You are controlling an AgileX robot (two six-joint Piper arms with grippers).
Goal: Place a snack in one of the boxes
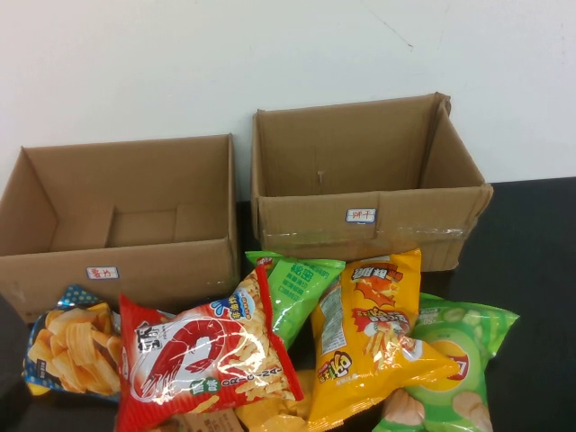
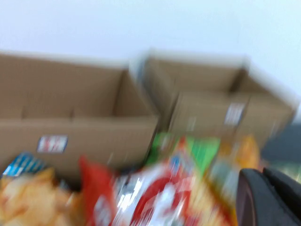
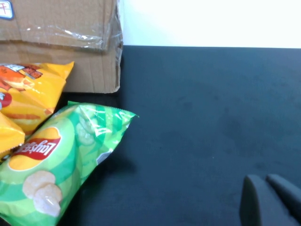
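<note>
Two open cardboard boxes sit at the back of the black worktop (image 1: 540, 270) against a white wall: the left box (image 1: 117, 225) and the right box (image 1: 369, 193), each with a small white label on its front wall and both with nothing inside that I can see. The right one has shiny clear tape along its front flap.

In front of them there's a crinkly pile of snack bags. A red shrimp-chip bag (image 1: 202, 355) lies on top in the middle, overlapping a blue-and-orange bag (image 1: 72, 346) on its left and a green bag (image 1: 297, 288) behind it. A yellow bag (image 1: 373, 333) leans over a green Lay's bag (image 1: 454, 369) on the right.

Neither arm shows from above. The left gripper (image 2: 270, 197) only turns up in its own blurry wrist view, hovering over the pile near the red bag; the right gripper (image 3: 273, 200) hangs over bare worktop, well clear of the Lay's bag. Only a dark edge of each shows, but the fingers of both are closed.
</note>
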